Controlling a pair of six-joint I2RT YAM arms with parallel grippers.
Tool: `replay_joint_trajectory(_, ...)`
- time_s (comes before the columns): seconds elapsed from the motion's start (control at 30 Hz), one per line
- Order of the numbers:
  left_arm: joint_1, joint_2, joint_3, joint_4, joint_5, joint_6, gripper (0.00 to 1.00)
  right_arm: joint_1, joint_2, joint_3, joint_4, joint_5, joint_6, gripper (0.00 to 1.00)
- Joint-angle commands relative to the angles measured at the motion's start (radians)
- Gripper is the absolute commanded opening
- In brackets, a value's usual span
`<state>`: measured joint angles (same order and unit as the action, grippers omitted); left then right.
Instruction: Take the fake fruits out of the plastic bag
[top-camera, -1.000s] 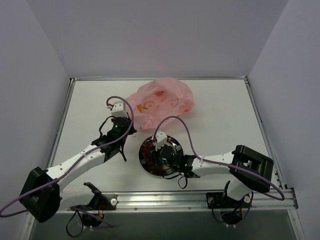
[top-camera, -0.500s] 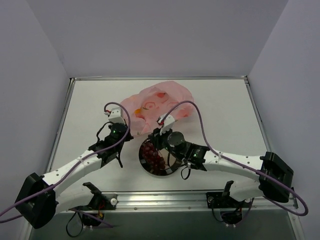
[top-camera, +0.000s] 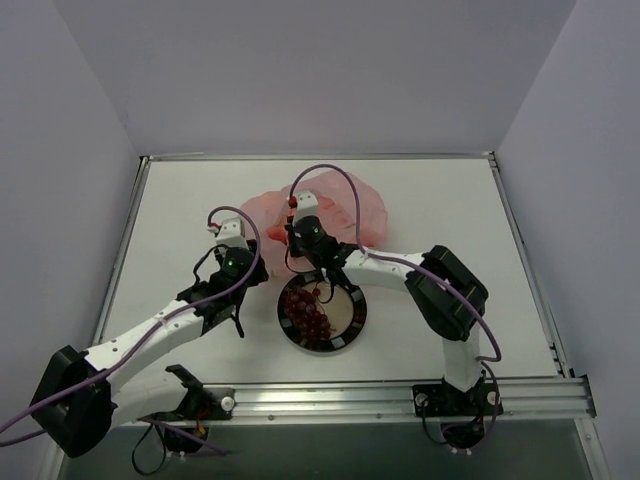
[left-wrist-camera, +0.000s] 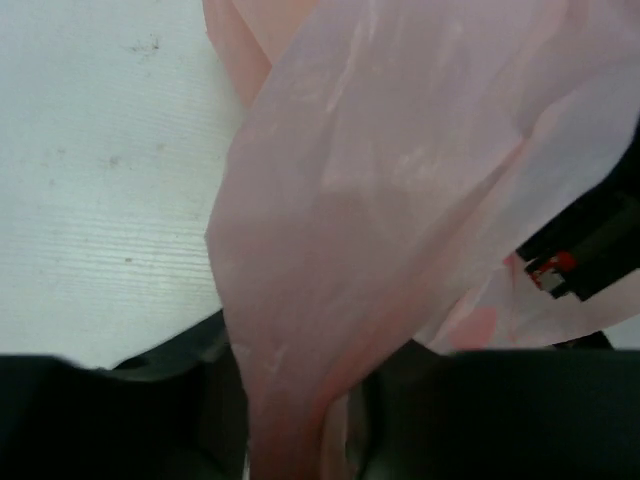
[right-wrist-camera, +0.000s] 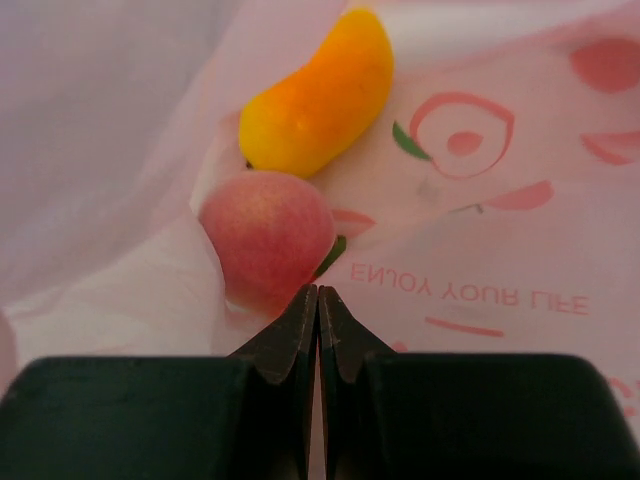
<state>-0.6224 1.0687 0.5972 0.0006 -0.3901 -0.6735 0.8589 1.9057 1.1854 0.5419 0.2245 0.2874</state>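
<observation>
The pink plastic bag (top-camera: 345, 205) lies at the back of the table. Inside it, in the right wrist view, a round pink-orange peach (right-wrist-camera: 265, 235) and a yellow-orange mango (right-wrist-camera: 320, 90) rest on the printed film (right-wrist-camera: 480, 230). My right gripper (right-wrist-camera: 318, 292) is shut and empty, its tips just in front of the peach, at the bag's mouth (top-camera: 297, 222). A dark red grape bunch (top-camera: 305, 308) sits in the round dish (top-camera: 356, 318). My left gripper (top-camera: 258, 246) is at the bag's near left edge, jaws apart, with bag film (left-wrist-camera: 380, 200) hanging between them.
The black-rimmed metallic dish sits between the two arms, just in front of the bag. White tabletop (left-wrist-camera: 100, 200) shows left of the bag. Purple cables loop over both wrists. Walls close the table on three sides.
The right gripper left the dish with the grapes lying in it, swung back to the bag's mouth and shut. The left gripper's jaws have parted around the bag film.
</observation>
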Motion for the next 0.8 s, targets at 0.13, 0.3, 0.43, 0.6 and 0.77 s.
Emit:
replay_joint_trajectory(0.13,0.001,0.097,0.174,0.073,0.017,0.019,0.75,-0.004,-0.005,-0.041,0.165,-0.140,0.114,0.00)
replay_joint_trajectory(0.3,0.016,0.218,0.249,0.047,-0.056,0.026,0.78,-0.038,-0.053,-0.153,0.262,-0.214,0.217,0.00)
replay_joint_trajectory(0.43,0.064,0.342,0.317,0.013,-0.075,0.052,0.75,-0.049,-0.065,-0.181,0.290,-0.254,0.230,0.00)
replay_joint_trajectory(0.6,0.124,0.450,0.348,0.055,-0.082,0.075,0.53,-0.081,-0.076,-0.191,0.294,-0.266,0.237,0.00)
replay_joint_trajectory(0.77,0.136,0.407,0.293,0.114,-0.073,0.072,0.02,-0.100,-0.050,-0.115,0.193,-0.167,0.149,0.00)
